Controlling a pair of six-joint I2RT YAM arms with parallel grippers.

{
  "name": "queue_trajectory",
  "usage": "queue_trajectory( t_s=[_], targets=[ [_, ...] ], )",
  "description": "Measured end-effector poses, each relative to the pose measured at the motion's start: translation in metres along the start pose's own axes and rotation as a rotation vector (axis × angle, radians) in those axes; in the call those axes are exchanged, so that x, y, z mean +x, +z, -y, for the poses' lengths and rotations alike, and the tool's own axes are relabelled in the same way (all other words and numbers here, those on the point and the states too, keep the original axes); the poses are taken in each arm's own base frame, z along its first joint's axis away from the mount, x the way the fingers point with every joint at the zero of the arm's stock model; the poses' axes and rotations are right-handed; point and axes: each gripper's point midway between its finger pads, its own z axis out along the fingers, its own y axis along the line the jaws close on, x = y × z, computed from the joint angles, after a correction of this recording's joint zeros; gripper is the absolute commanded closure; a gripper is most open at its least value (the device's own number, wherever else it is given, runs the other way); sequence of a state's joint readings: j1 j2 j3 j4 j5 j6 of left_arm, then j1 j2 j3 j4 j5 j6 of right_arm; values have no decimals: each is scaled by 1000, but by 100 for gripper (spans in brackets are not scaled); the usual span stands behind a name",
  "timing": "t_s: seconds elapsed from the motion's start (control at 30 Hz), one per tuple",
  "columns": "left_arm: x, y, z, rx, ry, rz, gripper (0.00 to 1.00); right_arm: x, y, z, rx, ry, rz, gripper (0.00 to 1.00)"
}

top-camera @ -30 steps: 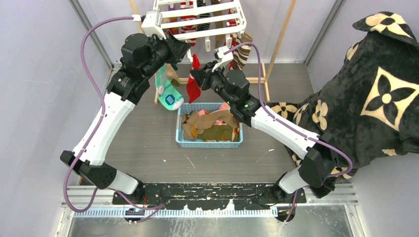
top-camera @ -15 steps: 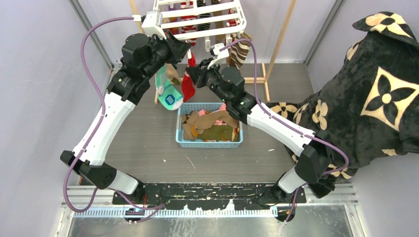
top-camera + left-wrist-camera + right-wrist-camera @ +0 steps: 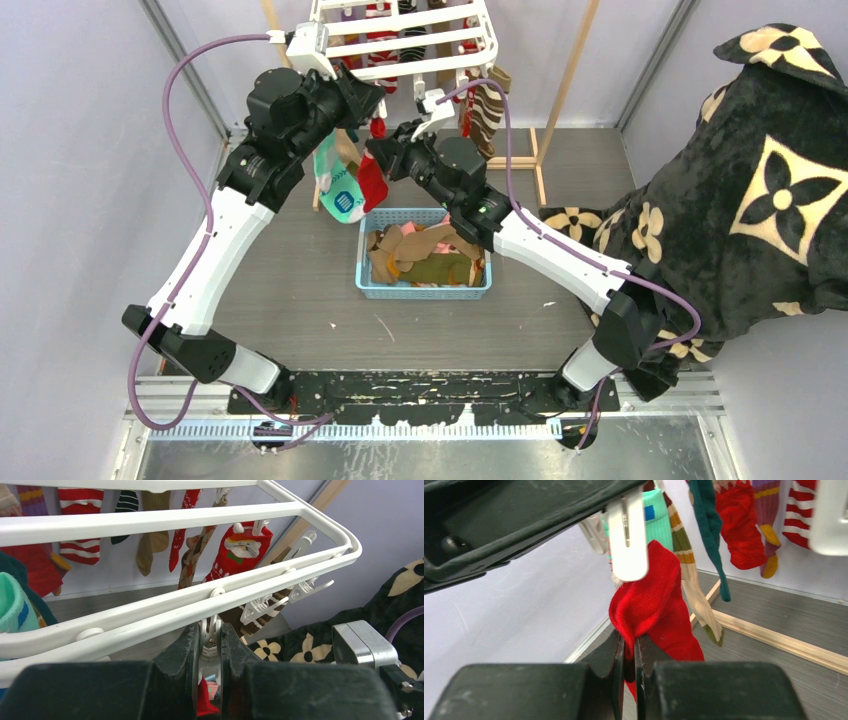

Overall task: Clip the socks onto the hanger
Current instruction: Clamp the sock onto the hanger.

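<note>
Bench (image 3: 300,290): dark grey, both arm bases at 6 o'clock.
Basket (image 3: 425,291): blue, mid-bench, between the two arms.
Loose socks (image 3: 420,255): brown, tan, olive and pink heap inside the basket, not sorted.
Right pincer (image 3: 378,152): raised at 11 o'clock of the basket, reaching up-left; narrow, jaws clamped on a fold of the red sock.
Red sock (image 3: 649,605): bunched fold sits between the right fingers and the rest hangs down. Its top edge is up at the clip.
Clip (image 3: 628,540): white, hangs from the hanger's near bar. Its lower tip overlaps the top of the red sock; cannot tell if it bites the fabric.
Left pincer (image 3: 210,652): just under the hanger's near bar at 12 o'clock of the red sock; narrow, fingers pressed on both sides of the clip's upper part.
Teal sock (image 3: 342,195): hangs at 9 o'clock of the red sock, close beside it, blue patch on it.
Hanger (image 3: 165,517): white rack with parallel bars, at 12 o'clock over the bench's far edge.
Hung socks: Santa sock (image 3: 241,550), red-white striped, tan and dark ones dangle under the far bars; a brown striped sock (image 3: 487,105) hangs at the 3 o'clock end.
Wooden frame (image 3: 565,85): pale poles behind the hanger.
Blanket (image 3: 770,180): black floral, at 3 o'clock, well apart from the hanger.
</note>
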State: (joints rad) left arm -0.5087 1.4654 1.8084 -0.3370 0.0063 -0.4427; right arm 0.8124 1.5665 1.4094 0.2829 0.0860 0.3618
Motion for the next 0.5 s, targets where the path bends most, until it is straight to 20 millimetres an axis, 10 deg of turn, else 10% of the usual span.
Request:
queue_trajectory(
  t_s=[0.5],
  targets=[
    [-1,0,-2,-13,1,6,100,4,3,-7,15,7,4,99]
  ],
)
